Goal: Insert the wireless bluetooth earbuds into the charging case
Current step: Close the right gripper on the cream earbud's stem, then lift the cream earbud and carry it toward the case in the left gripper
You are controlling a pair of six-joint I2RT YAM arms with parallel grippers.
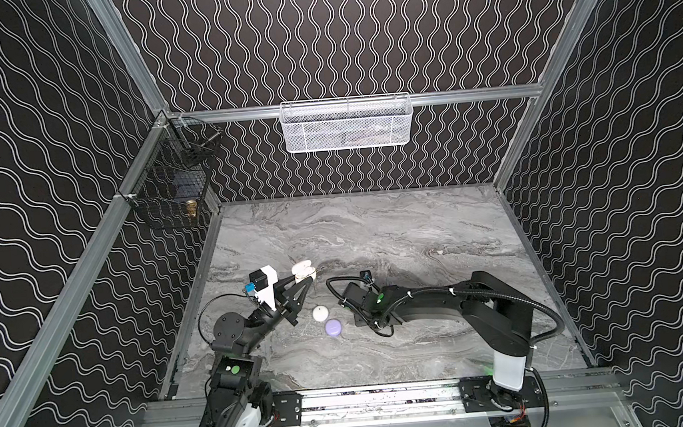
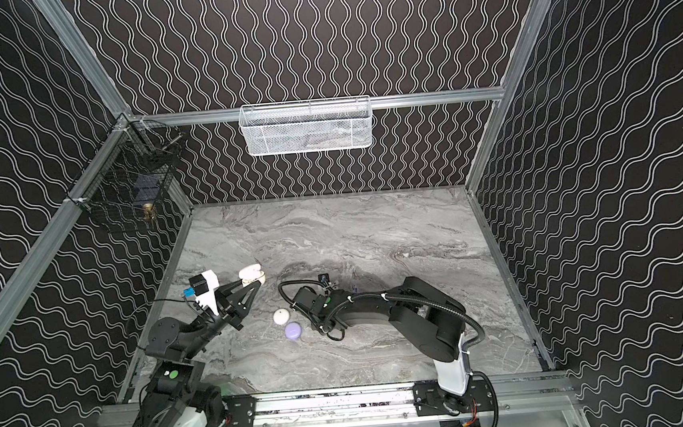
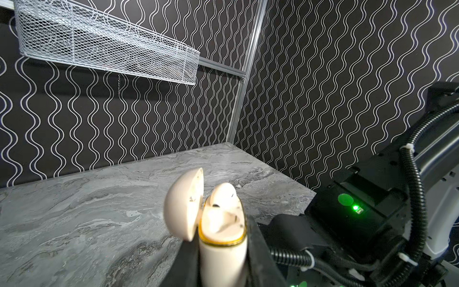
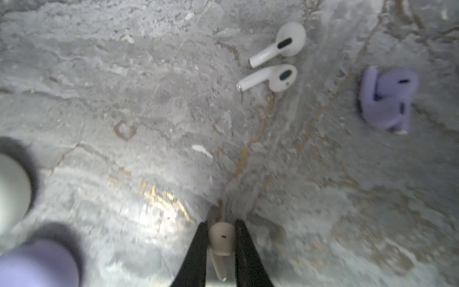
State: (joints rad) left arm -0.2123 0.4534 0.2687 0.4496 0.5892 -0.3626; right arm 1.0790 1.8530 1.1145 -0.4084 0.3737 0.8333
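Left gripper point(image 3: 223, 263) clamped on the cream charging case point(image 3: 223, 248) held above the table, lid hinged open, seated earbud point(image 3: 223, 196) in one socket, right gripper point(image 4: 221, 223) low over the marble tabletop point(image 4: 124, 99), jaws pressed against both sides of the loose cream earbud point(image 4: 221, 237), two white earbuds point(image 4: 285, 42) and lavender earbuds point(image 4: 387, 97) lying well apart from it.

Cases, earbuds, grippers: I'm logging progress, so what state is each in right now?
cream case: lid open, seated earbud inside
left gripper: shut on cream case
white case: closed, on table
lavender case: closed, on table
white earbuds: two, loose on table
lavender earbuds: loose on table
cream earbud: between right gripper's fingers
right gripper: shut on cream earbud
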